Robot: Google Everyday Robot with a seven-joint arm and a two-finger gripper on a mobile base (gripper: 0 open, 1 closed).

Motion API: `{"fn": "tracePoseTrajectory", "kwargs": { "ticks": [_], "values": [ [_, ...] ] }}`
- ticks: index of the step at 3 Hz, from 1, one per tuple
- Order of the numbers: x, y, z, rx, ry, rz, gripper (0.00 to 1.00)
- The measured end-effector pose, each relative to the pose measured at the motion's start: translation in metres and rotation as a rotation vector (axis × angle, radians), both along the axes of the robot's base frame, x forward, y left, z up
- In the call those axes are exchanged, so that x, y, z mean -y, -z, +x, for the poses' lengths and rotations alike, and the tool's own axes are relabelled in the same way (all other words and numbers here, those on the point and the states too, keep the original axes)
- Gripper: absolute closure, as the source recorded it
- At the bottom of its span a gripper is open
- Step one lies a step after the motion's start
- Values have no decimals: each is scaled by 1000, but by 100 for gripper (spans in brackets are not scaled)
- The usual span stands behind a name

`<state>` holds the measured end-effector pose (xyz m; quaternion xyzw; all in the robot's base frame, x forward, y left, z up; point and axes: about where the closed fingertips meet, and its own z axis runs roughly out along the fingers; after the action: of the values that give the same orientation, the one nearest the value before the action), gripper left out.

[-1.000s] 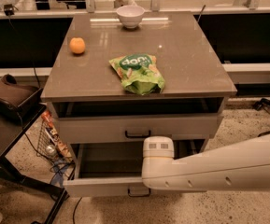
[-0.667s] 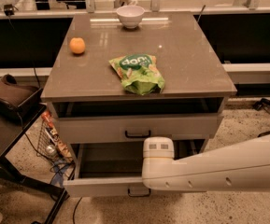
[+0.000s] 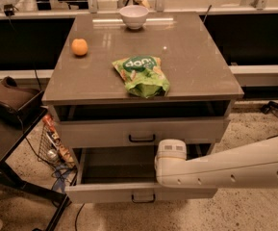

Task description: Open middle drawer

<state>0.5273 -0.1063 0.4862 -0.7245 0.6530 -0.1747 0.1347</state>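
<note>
Cabinet [image 3: 191,66] | middle drawer [image 3: 105,195] out, grey inside | jaws perhaps behind arm [image 3: 225,170]

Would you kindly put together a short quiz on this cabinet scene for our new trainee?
1. True or false: the middle drawer is pulled out further than the drawer above.
2. Which lies nearest the front edge of the cabinet top? A) bowl B) orange C) green bag
3. Fill in: seen in the picture, the gripper at the arm's end is over the middle drawer's ____ half.

Key: 1 true; 2 C; 3 right.
</note>
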Motion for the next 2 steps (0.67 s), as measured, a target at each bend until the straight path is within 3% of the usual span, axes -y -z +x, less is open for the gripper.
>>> {"fn": "tracePoseTrajectory", "kwargs": {
  "ticks": [1, 2],
  "values": [
    [38, 75, 44, -57, 51, 45, 100],
    [39, 77, 45, -59, 54, 46, 100]
  ]
}}
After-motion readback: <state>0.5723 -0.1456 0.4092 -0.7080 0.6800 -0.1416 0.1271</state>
